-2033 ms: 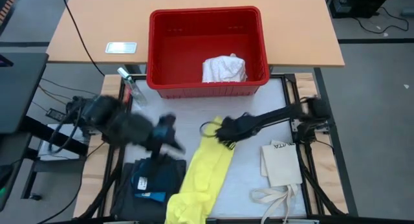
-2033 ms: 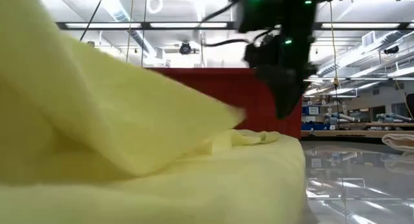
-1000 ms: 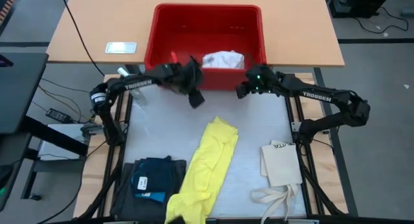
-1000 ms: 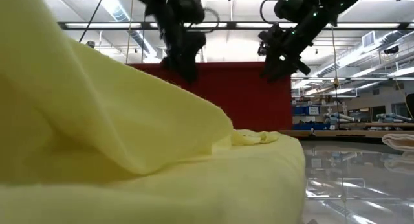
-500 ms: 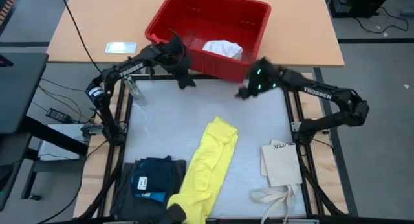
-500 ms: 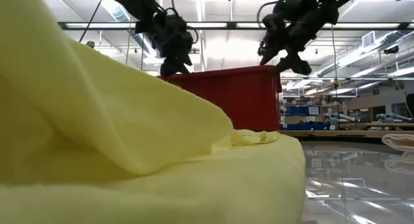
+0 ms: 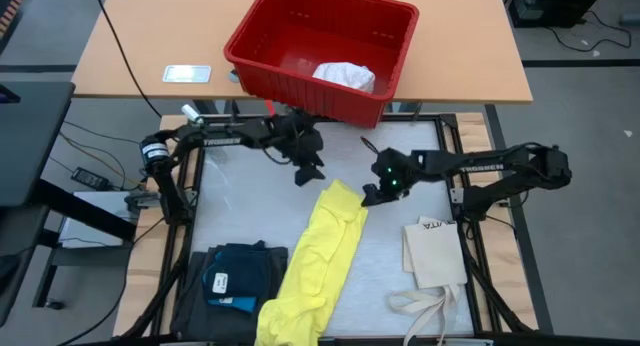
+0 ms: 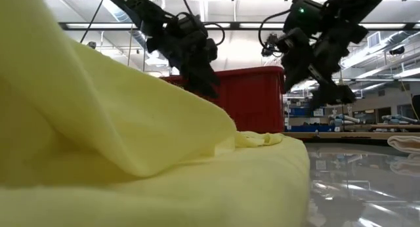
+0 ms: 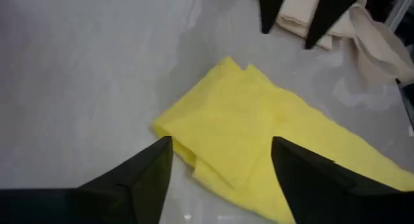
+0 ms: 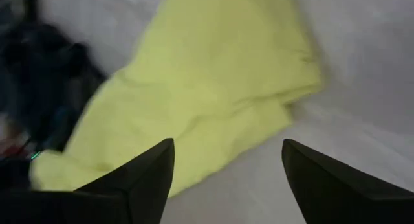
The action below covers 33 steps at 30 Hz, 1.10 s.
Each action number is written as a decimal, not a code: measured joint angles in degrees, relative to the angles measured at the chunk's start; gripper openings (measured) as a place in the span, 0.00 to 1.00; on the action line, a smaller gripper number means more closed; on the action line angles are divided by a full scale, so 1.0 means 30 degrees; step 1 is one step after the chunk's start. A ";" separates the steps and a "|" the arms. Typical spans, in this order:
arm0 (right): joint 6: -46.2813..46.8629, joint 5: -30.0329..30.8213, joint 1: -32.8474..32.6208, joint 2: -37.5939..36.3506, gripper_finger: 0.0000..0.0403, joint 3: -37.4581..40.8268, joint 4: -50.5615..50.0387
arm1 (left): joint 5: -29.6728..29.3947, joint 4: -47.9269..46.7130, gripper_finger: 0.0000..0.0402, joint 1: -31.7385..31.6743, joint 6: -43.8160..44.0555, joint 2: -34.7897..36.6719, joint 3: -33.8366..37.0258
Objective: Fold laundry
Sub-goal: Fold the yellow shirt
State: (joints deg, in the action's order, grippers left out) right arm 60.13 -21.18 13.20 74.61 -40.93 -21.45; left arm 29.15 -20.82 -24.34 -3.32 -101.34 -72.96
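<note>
Yellow cloth point(image 7: 312, 261) lies as a long strip on the pale mat point(image 7: 260, 201) in the high view, its long axis running from a narrow top end near the mat's middle down to the near edge, leaning left as it goes. The left gripper point(image 7: 309, 171) hangs just up and left of that top end, the right gripper point(image 7: 368, 193) just beside its right corner; both are apart from the cloth, the right one nearer. A dark folded stack point(image 7: 235, 276) touches the strip's lower left flank, a cream tote bag point(image 7: 435, 254) lies well to its right, and a white piece point(image 7: 345, 77) sits in the red basket point(image 7: 385, 81) on the wooden table behind.

In the low view the yellow cloth point(image 8: 131, 161) fills the foreground, with both grippers above and beyond it in front of the red basket point(image 8: 249, 99); neither touches cloth.

In the left wrist view the dark fingers point(image 9: 139, 175) stand apart with nothing between them, and the strip's top end point(image 9: 220, 120) lies straight ahead, its length running off to the lower right behind the right finger.

In the right wrist view the fingers point(image 10: 145, 175) are likewise spread and empty, and the cloth point(image 10: 213, 88) lies ahead, its length slanting across. Each arm probably takes one top corner.
</note>
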 joint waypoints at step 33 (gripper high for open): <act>-0.1851 0.2141 -0.1770 0.5115 0.13 0.1954 0.7392 | 0.0377 0.7860 0.19 0.2045 0.7530 -0.4707 0.3050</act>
State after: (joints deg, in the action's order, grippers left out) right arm 54.58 -14.75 7.89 89.95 -35.07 0.72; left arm 30.28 2.76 -18.21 19.27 -115.46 -63.81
